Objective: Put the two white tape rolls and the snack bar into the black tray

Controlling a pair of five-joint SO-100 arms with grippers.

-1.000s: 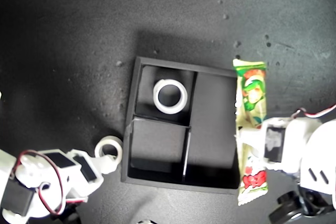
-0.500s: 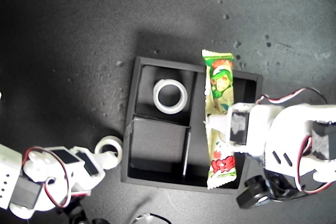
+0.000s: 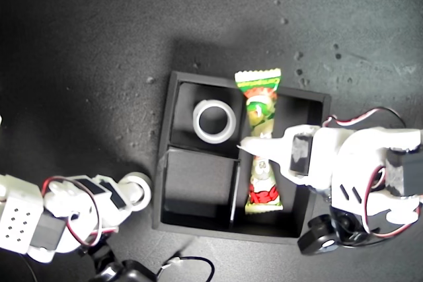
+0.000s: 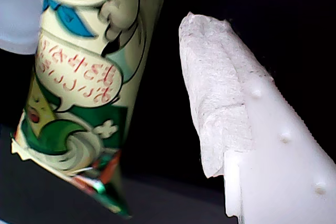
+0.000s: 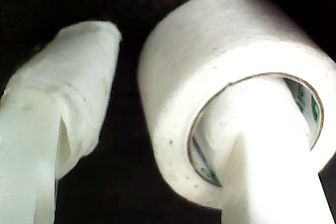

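The black tray [image 3: 198, 186] sits mid-table. One white tape roll [image 3: 214, 121] lies in its small far compartment. The snack bar [image 3: 260, 100] is lengthwise over the long compartment, its middle hidden under my first gripper [image 3: 256, 145], which reaches in from the exterior view's right. Up close the snack bar [image 4: 79, 93] rests near one finger, and a dark gap separates it from the padded finger [image 4: 220, 103]. The other tape roll [image 3: 138, 182] lies outside the tray's corner at the exterior view's lower left. My second gripper [image 3: 134, 193] is open at this tape roll [image 5: 210, 51], one finger [image 5: 262, 156] through its hole.
The dark table [image 3: 99, 44] carries small specks. A thin cable [image 3: 192, 263] loops at the near edge of the exterior view. A black knob [image 3: 318, 241] of the first arm hangs by the tray's near corner on the exterior view's right.
My first gripper carried the snack bar from beside the tray to over the long compartment, and the bar turned narrower. My second gripper closed in on the outer tape roll.
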